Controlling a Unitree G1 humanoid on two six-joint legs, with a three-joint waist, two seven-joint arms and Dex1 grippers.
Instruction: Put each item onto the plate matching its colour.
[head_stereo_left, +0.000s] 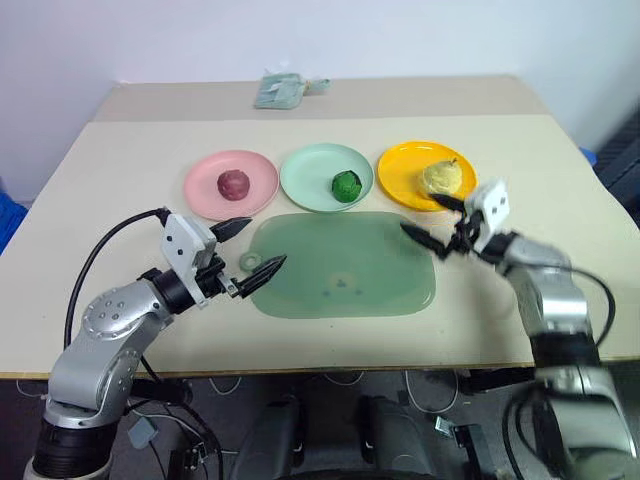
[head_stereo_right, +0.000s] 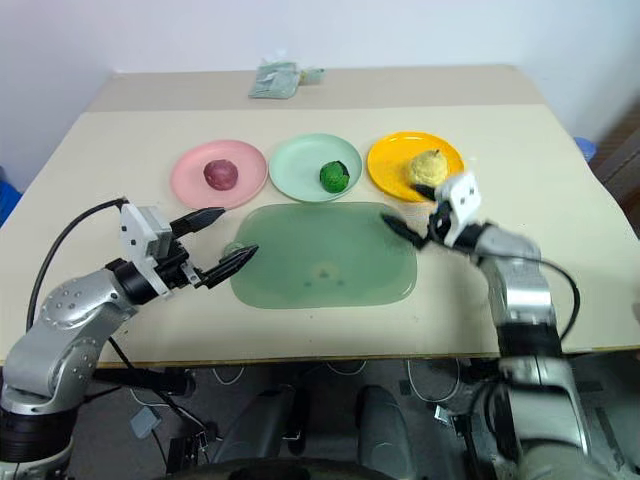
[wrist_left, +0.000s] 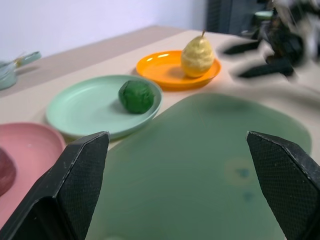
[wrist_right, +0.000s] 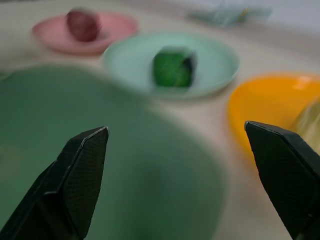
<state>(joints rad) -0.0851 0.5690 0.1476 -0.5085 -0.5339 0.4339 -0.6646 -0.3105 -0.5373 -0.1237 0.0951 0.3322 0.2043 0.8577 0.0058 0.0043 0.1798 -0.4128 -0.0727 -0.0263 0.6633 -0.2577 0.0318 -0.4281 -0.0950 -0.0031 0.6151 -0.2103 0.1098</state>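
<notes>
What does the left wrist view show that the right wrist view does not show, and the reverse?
Left wrist view alone: the whole pale yellow stemmed toy pear standing on the glossy orange-yellow plate, and the open right claw.
Right wrist view alone: the whole round pink plastic plate carrying the maroon round toy fruit.
Both: the dark green leafy toy ball on the mint green plate, and the translucent green rounded mat.

Pear (head_stereo_left: 441, 177), leafy ball (head_stereo_left: 346, 185) and fruit (head_stereo_left: 233, 183) sit on matching plates.
</notes>
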